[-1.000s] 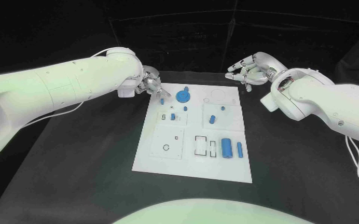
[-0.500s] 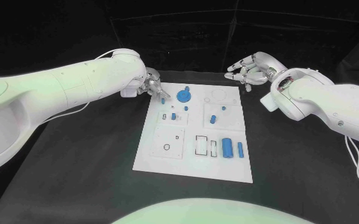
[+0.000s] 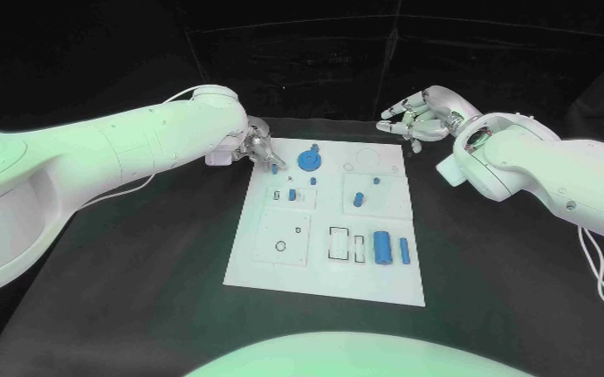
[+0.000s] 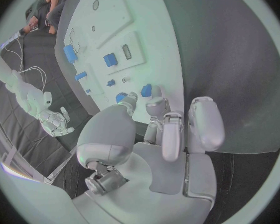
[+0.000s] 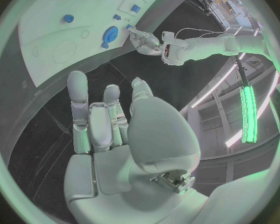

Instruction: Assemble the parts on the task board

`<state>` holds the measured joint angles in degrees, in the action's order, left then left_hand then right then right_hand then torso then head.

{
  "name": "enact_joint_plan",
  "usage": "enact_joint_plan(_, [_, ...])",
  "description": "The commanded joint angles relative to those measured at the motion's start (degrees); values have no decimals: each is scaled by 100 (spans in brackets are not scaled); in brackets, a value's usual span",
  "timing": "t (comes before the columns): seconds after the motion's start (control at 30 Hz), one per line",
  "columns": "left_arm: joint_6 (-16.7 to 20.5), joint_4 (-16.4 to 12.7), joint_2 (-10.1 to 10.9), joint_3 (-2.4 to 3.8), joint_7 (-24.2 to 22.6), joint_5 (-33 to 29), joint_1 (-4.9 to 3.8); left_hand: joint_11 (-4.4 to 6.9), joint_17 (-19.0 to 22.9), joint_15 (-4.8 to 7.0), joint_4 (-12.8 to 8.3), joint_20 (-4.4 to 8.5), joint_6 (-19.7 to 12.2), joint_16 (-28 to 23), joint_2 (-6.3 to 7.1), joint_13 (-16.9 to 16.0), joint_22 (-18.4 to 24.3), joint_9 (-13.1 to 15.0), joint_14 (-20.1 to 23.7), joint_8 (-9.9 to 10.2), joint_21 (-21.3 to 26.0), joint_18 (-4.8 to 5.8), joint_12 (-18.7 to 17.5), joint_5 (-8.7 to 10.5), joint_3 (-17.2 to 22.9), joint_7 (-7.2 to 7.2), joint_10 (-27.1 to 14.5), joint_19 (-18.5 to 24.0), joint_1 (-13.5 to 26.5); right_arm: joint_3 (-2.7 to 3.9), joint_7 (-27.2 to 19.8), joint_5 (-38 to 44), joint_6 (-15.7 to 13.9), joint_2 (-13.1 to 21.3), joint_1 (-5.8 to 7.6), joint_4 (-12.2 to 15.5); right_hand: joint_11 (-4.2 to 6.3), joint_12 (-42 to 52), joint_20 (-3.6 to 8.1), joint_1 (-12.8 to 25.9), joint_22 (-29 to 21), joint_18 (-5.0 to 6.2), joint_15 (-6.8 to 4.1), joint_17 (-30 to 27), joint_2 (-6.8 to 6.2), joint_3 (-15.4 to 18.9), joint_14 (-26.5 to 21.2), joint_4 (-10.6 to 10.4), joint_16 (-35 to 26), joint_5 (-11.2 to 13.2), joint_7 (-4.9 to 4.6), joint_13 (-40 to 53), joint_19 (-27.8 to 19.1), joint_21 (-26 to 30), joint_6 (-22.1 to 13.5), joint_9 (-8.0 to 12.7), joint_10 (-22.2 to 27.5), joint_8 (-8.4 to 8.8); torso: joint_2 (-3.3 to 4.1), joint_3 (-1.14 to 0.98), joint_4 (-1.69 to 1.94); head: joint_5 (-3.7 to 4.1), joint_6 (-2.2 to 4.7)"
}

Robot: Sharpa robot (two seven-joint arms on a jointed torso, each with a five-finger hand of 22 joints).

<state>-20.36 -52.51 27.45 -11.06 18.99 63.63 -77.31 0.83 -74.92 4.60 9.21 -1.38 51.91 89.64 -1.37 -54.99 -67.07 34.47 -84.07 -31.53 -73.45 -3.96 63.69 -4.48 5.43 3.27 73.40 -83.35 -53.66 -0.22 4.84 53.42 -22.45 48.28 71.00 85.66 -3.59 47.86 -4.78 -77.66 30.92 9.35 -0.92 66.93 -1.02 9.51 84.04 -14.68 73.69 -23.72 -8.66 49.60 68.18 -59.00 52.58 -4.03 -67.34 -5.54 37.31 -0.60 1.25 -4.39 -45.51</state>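
Several blue parts [image 3: 381, 247] lie loose on the task board [image 3: 327, 283], so most assembly remains. Left hand [image 3: 258, 151] hovers over a small blue part [image 3: 275, 167] at the board's far-left corner; right hand [image 3: 418, 120] hovers beyond the far-right corner, fingers loosely apart, holding nothing.

A black table [image 3: 151, 290] takes up the lower part of the head view, its bare top running from the left edge to the right. Behind it, across the upper half of that picture, hangs a dark backdrop [image 3: 302, 45], crossed by thin pale seams. White cables [image 4: 29, 74] trail over the tabletop.
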Motion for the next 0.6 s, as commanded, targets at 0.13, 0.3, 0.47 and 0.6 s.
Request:
enact_joint_plan(0.13, [-51,26,-26,5,15,44,-5,26,-1508,14,-56,-5,35,36,-66,14,-6,-18,-593,-48,-26,-68,28,-6,-21,-19,0,-20,-153,4,-52,-9,31,-10,10,-2,8,-9,-4,36,-4,48,-19,2,3,27,107,5,-31,-28,-2,-7,-28,37,-31,5,45,-25,-1,-1,3,-3,-4])
enact_joint_plan(0.3, [-9,38,-48,5,18,44,-3,35,-1508,22,-265,2,11,36,-289,28,-10,-46,-593,-58,-21,-69,28,-5,166,-27,-8,-18,-528,4,-52,-9,37,-22,10,-8,9,-7,-4,34,-5,48,-19,3,5,27,107,5,-31,-30,-2,-6,-27,39,-32,5,44,-25,0,-1,-2,-2,-15])
enact_joint_plan(0.47, [17,59,-72,5,20,44,0,41,-1508,28,-484,8,-24,36,-393,49,-6,-79,-593,-48,-11,-70,17,-3,393,-32,-23,-15,-815,4,-52,-9,45,-31,10,-14,9,-1,-5,26,-8,48,-19,6,15,25,108,6,-31,-38,-2,-4,-27,43,-34,5,43,-27,2,0,1,12,-18])
enact_joint_plan(0.6, [18,70,-85,5,21,43,4,41,-1508,28,-489,8,-24,36,-395,50,-7,-80,-593,-47,-11,-70,17,-3,399,-31,-24,-15,-819,4,-53,-9,49,-37,10,-20,9,-1,-5,26,-8,48,-19,6,15,25,108,6,-31,-38,-2,-4,-27,43,-34,5,43,-27,0,0,3,33,-13])
